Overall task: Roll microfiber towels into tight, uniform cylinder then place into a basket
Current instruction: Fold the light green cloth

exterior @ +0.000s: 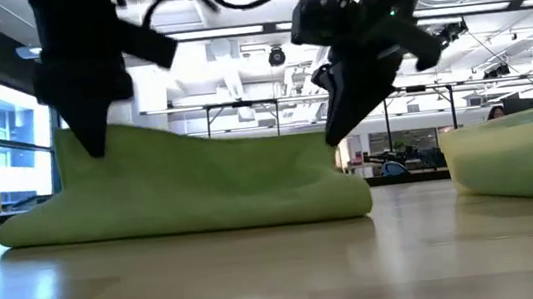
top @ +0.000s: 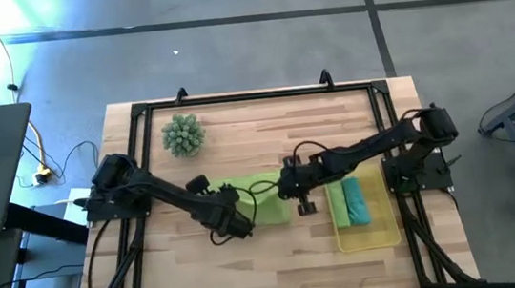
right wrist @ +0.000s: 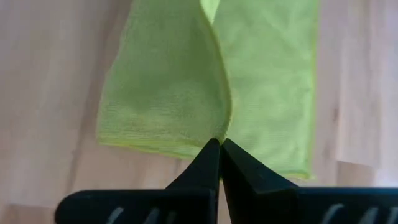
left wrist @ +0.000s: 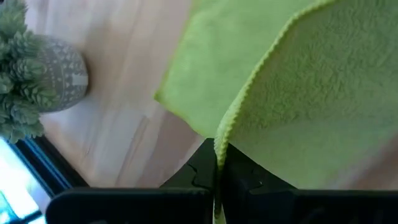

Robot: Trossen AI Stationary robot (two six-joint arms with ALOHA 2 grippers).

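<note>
Towel (top: pixel 262 203) on the surface (top: pixel 251 260) – lime green, fuzzy nap, stitched edge. Surface is pale wood planks with a black frame. Basket (top: pixel 371 237) – translucent yellow, holding one lime green roll (top: pixel 339 202) and one teal roll (top: pixel 356 201). Plant ball (top: pixel 183 135): dusty green spikes, grey speckled pot. Both claws black.

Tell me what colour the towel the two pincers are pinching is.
Lime green towel, seen best in the right wrist view.
</note>
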